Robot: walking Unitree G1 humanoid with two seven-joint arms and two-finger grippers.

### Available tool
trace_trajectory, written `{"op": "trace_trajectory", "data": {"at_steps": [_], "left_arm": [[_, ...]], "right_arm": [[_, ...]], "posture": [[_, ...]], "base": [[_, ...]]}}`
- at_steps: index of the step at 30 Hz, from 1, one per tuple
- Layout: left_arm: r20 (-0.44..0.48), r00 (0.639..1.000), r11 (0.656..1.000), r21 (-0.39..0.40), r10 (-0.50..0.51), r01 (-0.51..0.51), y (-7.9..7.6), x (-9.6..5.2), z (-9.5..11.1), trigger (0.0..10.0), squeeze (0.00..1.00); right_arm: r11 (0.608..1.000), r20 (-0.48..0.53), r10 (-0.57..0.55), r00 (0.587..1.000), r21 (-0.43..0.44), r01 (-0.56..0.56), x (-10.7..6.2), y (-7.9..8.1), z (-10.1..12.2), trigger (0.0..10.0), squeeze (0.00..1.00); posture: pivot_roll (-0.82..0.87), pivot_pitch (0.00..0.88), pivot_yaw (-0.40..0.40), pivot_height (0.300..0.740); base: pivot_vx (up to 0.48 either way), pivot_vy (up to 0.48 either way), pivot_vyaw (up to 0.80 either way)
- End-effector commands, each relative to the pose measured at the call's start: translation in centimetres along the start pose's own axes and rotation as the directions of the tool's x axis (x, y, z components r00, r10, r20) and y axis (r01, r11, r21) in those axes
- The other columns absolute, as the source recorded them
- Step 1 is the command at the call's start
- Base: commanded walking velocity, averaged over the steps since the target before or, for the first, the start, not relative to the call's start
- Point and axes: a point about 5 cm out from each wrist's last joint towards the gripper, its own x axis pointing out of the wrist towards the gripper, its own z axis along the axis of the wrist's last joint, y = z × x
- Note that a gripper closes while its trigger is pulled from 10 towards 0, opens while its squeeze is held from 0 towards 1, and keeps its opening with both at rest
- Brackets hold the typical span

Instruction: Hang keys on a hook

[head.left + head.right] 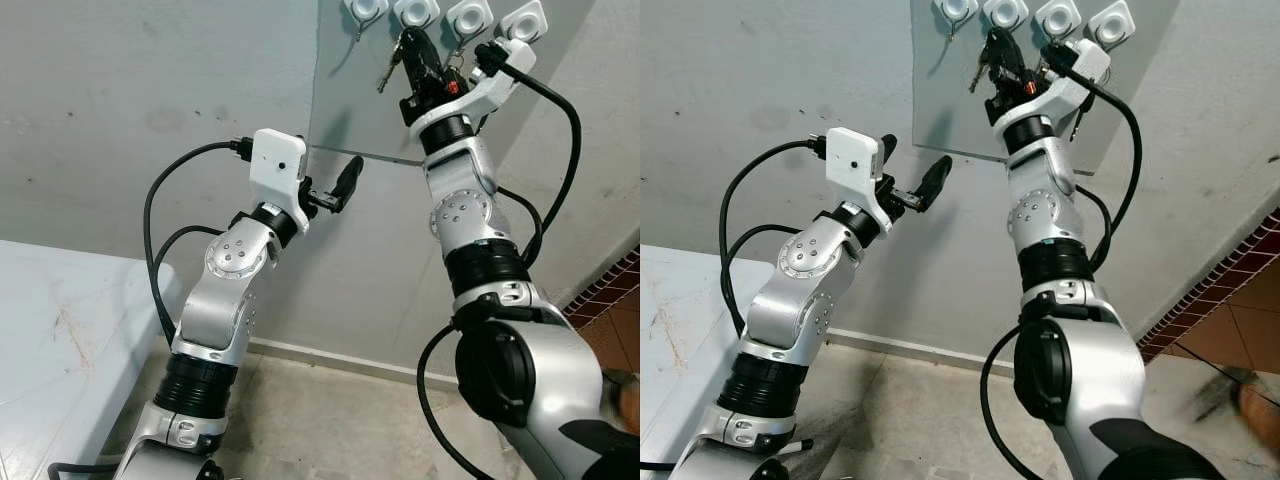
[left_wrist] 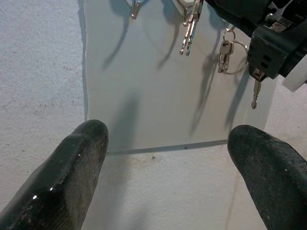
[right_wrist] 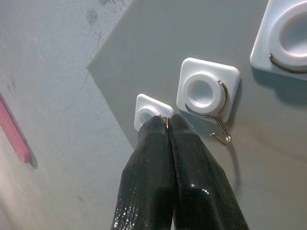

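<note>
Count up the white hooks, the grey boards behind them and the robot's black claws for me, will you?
White hooks: 4
Grey board: 1
Black claws, the left gripper and the right gripper: 2
Total: 7

Location: a plain domestic utility corner, likely an entry or service area of a home. Indicators: a rough grey plastered wall point(image 1: 150, 90); a smooth grey panel point(image 2: 144, 96) fixed to it, carrying a row of white adhesive hooks point(image 3: 208, 91); bunches of keys point(image 2: 189, 28) hanging from them; a bare concrete floor point(image 1: 330, 420) with a pale skirting strip; red brickwork point(image 1: 610, 290) at the right edge.
</note>
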Motion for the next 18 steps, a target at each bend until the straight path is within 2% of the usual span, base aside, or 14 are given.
{"op": "trace_trajectory", "data": {"at_steps": [1,7,9,18], "left_arm": [[0.013,1.0,1.0,0.0,-0.012,0.012,-0.2,0.0,0.4,10.0,0.0],[0.014,1.0,1.0,-0.006,-0.011,0.011,-0.2,0.0,0.4,10.0,0.0],[0.013,1.0,1.0,-0.008,-0.01,0.01,-0.2,0.0,0.4,10.0,0.0],[0.011,1.0,1.0,-0.013,-0.002,0.002,-0.1,-0.2,0.4,10.0,0.0]], "right_arm": [[1.0,0.025,0.004,1.0,0.016,-0.004,0.7,0.3,0.8,10.0,0.0],[0.998,0.021,-0.044,0.999,0.056,0.042,0.9,0.0,0.6,10.0,0.0],[0.992,0.005,-0.089,0.996,0.085,0.088,0.9,-0.4,0.3,10.0,0.0],[0.98,-0.008,-0.167,0.986,0.112,0.167,0.3,-1.2,-0.4,10.0,0.0]], "posture": [[0.02,0.062,-0.04,0.732],[0.02,0.065,-0.04,0.732],[0.03,0.066,-0.042,0.732],[0.03,0.074,-0.042,0.732]], "base": [[0.0,0.0,0.0],[0.0,0.0,0.0],[0.0,0.0,0.0],[0.0,0.0,0.0]]}}
